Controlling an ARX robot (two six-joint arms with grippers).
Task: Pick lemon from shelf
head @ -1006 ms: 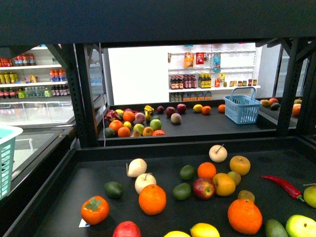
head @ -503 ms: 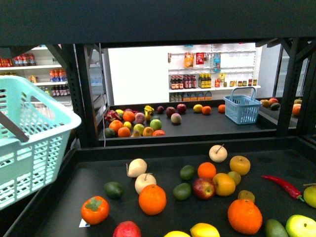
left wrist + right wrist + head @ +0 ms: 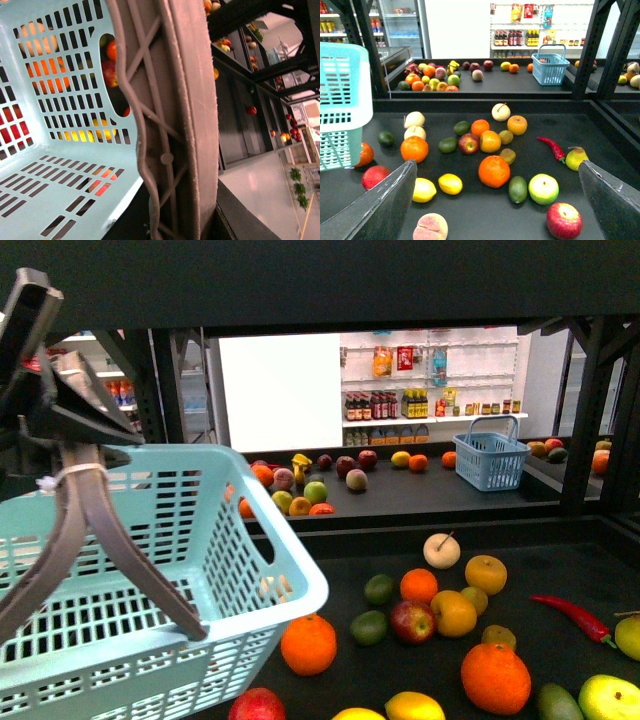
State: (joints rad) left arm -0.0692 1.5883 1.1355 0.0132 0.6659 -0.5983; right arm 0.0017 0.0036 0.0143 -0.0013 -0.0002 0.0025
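Note:
The pale-yellow lemon (image 3: pixel 424 190) lies on the black shelf deck (image 3: pixel 470 215), next to a deeper golden lemon (image 3: pixel 450 183). In the front view it shows only at the bottom edge (image 3: pixel 358 714). My right gripper (image 3: pixel 496 167) is open and empty, hovering above the fruit, with the lemon close to one of its fingers (image 3: pixel 375 210). My left gripper (image 3: pixel 68 445) is shut on the grey basket handle (image 3: pixel 95 530) and holds the turquoise basket (image 3: pixel 200 540) over the deck's left side. The handle fills the left wrist view (image 3: pixel 170 125).
Many fruits lie on the deck: a large orange (image 3: pixel 494 171), a green-white apple (image 3: pixel 543 189), a red apple (image 3: pixel 564 220), a peach (image 3: pixel 431 226) and a red chili (image 3: pixel 551 147). A blue basket (image 3: pixel 490 460) stands on the far deck. Black posts (image 3: pixel 170 430) flank the shelf.
The turquoise basket has swung in from the left and now hangs over the deck's left part, hiding several fruits there. My left gripper has come into view at the top left.

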